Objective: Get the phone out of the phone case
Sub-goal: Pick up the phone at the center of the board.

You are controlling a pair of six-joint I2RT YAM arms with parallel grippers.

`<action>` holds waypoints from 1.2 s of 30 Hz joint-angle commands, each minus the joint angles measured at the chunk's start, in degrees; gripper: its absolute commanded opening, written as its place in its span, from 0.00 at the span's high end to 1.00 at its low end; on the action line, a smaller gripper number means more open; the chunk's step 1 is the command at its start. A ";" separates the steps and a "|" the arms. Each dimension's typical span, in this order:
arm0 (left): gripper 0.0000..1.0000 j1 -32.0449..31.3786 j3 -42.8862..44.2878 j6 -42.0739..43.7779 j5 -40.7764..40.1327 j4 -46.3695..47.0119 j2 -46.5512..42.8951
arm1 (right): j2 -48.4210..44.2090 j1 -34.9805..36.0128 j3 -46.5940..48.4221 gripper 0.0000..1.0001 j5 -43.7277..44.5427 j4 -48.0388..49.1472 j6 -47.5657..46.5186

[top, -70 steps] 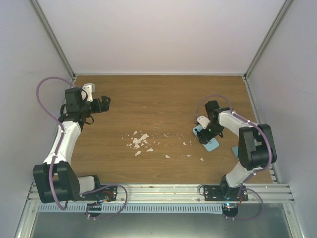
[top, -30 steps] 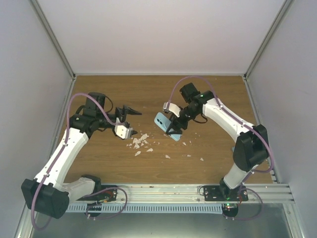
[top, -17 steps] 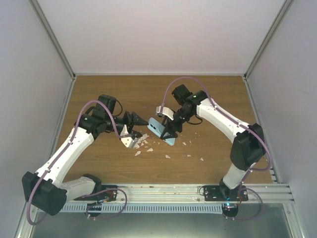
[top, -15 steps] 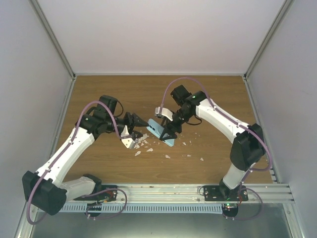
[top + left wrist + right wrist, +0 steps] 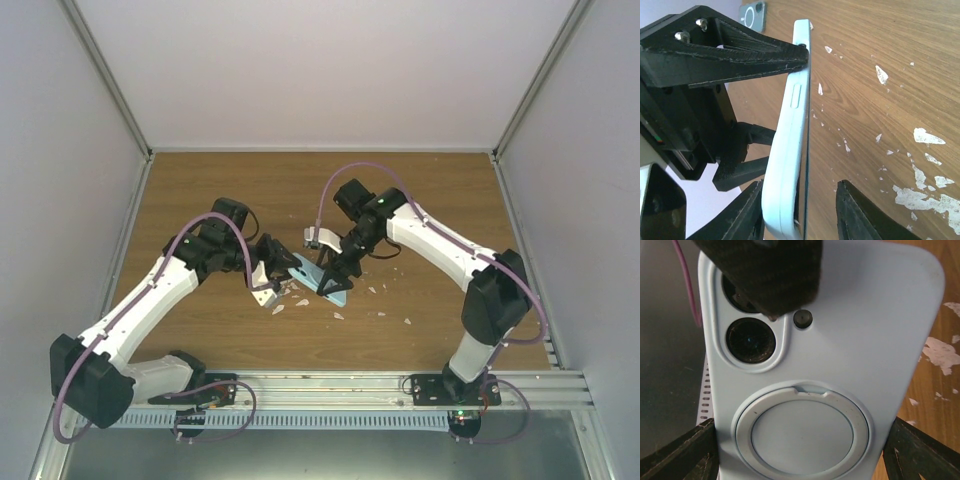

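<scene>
A phone sits in a light blue phone case (image 5: 322,280) with a ring on its back (image 5: 840,340), held up above the table's middle. My right gripper (image 5: 336,268) (image 5: 802,445) is shut on the case across its width. The left gripper (image 5: 284,264) (image 5: 800,186) straddles one end of the case (image 5: 789,150) across its thickness. Its one finger lies against the case's back, the other stands apart from the dark screen edge (image 5: 807,165), so it is open. One left fingertip (image 5: 775,280) covers part of the camera cut-out.
Several white flakes (image 5: 285,290) (image 5: 927,136) lie scattered on the wooden table (image 5: 220,330) under and near the phone. Grey walls close in the left, right and far sides. A metal rail (image 5: 320,385) runs along the near edge.
The right arm has carried the cased phone from the right side to the middle. The left arm has swung in to meet it, and its jaws have narrowed round the phone's end.
</scene>
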 commanded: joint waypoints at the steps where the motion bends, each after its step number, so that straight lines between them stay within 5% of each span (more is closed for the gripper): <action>1: 0.62 -1.60 -0.83 1.40 -1.76 0.77 0.33 | 0.82 1.25 1.46 0.36 -4.68 -0.89 -1.49; 4: 0.68 -2.40 -1.64 1.58 -2.62 1.05 -0.30 | 1.06 1.84 1.45 0.36 -5.00 -1.43 -1.99; 11: 0.99 -3.21 0.45 -0.19 0.25 -2.99 -1.56 | 0.82 2.06 0.88 0.28 -6.01 -1.46 -2.61; 17: 1.00 -3.14 4.24 -7.45 -0.15 -7.69 0.01 | -4.31 -1.97 -0.71 0.01 -3.93 3.86 -0.44; 32: 1.00 -3.15 22.04 -36.52 -0.03 -18.00 13.30 | -27.02 -12.57 -13.47 0.01 1.69 21.67 1.30; 36: 1.00 -3.11 25.07 -39.67 0.32 -20.22 16.37 | -27.26 -12.12 -15.24 0.11 0.56 20.22 0.88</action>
